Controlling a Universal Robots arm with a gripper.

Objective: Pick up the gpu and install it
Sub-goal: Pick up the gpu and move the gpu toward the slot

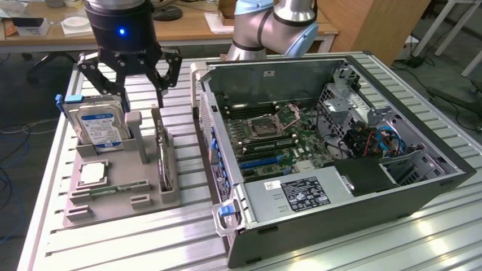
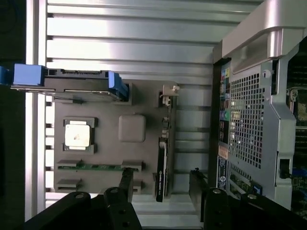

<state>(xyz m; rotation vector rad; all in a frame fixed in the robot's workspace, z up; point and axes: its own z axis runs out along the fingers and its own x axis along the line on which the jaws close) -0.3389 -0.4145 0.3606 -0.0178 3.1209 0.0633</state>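
A: Starting at the near end of the grey tray [image 1: 113, 214], what sat there?
B: The narrow memory stick [image 1: 113, 190] stood on edge closest to the camera, with the processor [image 1: 94, 172] just beyond it at twelve o'clock. Neither was the job.
A: And the gpu [image 1: 162, 152]?
B: It stood on edge in the tray's slot on the side nearest the computer case [image 1: 339, 226], at about three o'clock from the processor in the exterior view. Its long axis ran roughly six to twelve, parallel to the case's side.
A: Behind that?
B: The hard drive [image 1: 98, 127] stood upright at about ten o'clock from the card's middle. Above the tray's far end hung the gripper [image 1: 143, 104], jaws spread wide with nothing in them.
A: So which way did the card lie from it?
B: At six o'clock in the exterior view, below it and apart. In the wrist view the card's thin edge ran between the two fingers [image 2: 127, 184], so I'd judge the jaws straddled its thickness, square across the long axis
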